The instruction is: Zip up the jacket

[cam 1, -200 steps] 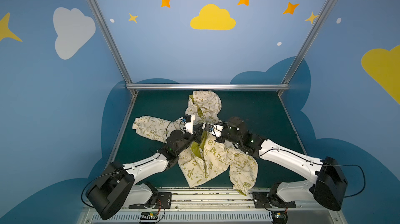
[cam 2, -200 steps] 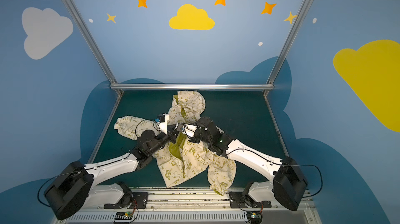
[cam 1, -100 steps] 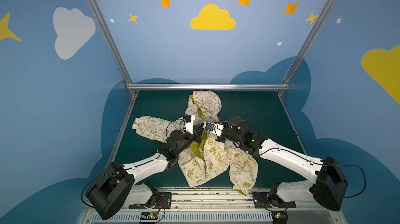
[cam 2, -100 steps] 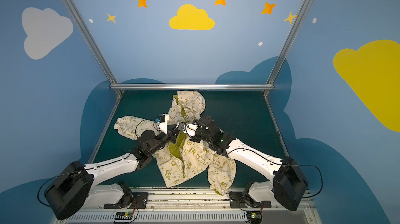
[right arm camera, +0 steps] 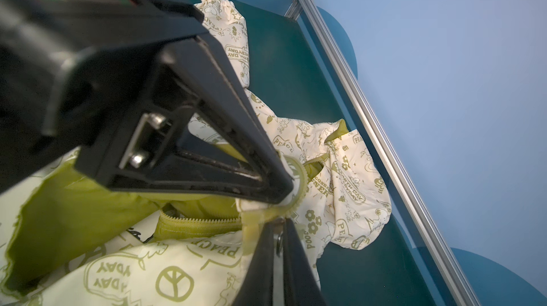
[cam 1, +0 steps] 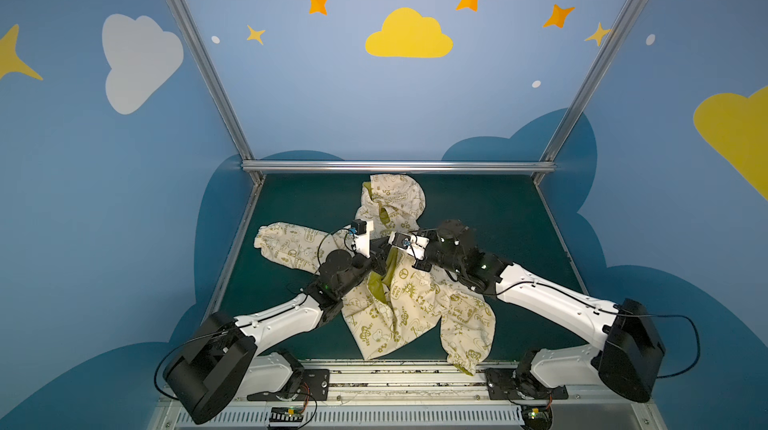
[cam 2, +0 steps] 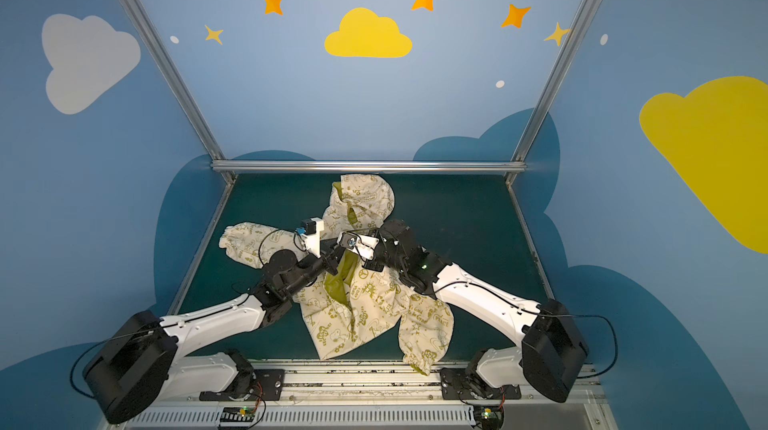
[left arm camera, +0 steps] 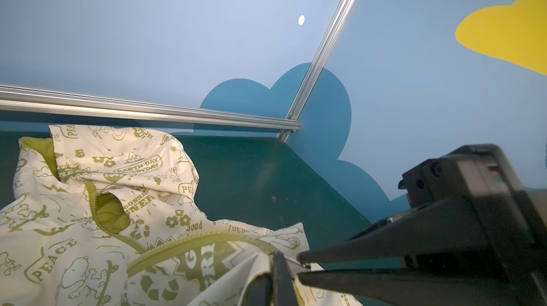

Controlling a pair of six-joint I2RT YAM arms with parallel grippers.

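Left gripper (left arm camera: 278, 263) and right gripper (right arm camera: 282, 193) meet tip to tip at the upper front of the jacket (cam 1: 399, 315), which lies spread on the dark green surface (cam 1: 478, 216). We see the left gripper pressed together on cream fabric at the end of the olive zipper (left arm camera: 192, 241). A small metal piece (right arm camera: 278, 244) sits between the right gripper's fingers (right arm camera: 262, 260) in the right wrist view, and we cannot tell what it is. Just beside it, the left gripper is clamped on a curl of toothed zipper tape and cream cloth. Below the two grippers, in both top views, the jacket front gapes open and shows olive lining (cam 1: 376, 286). The hood (cam 1: 395, 199) lies beyond the grippers, toward the back rail (cam 1: 395, 166). One sleeve (cam 1: 286, 241) stretches out to the left of the left gripper. The other sleeve (cam 1: 469, 336) trails to the front right, its gathered cuff (cam 1: 461, 363) at the front edge of the surface. The left arm (cam 1: 282, 320) and right arm (cam 1: 552, 295) reach in from the front corners, over the jacket's shoulders.
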